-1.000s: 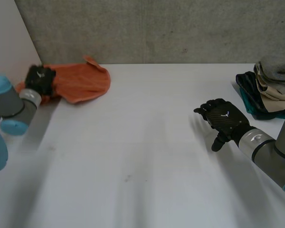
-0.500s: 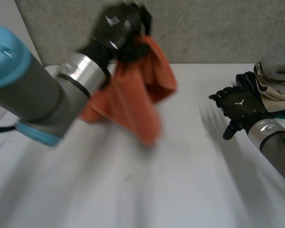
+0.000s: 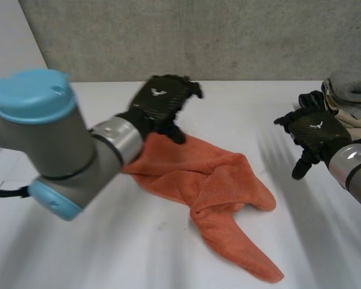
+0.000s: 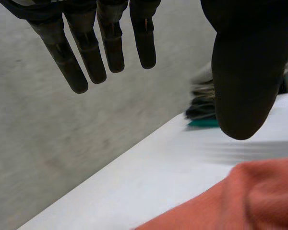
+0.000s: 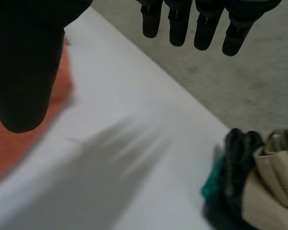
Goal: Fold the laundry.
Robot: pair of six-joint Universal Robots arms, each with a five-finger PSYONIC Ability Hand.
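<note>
The left hand [image 3: 159, 102] hangs with fingers straight and empty over the far end of the orange towel [image 3: 210, 186], which lies crumpled mid-way across the bench [image 3: 240, 102] (one tail trailing nearer). The right hand [image 3: 313, 129], likewise slack and empty, hovers beside the pile of clothes [image 3: 349, 102].

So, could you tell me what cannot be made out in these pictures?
Head view: the left robot hand and forearm cover one end of the orange cloth.
Head view: the clothes pile runs off the edge.
Left wrist view: the left robot hand hides part of that pile.
</note>
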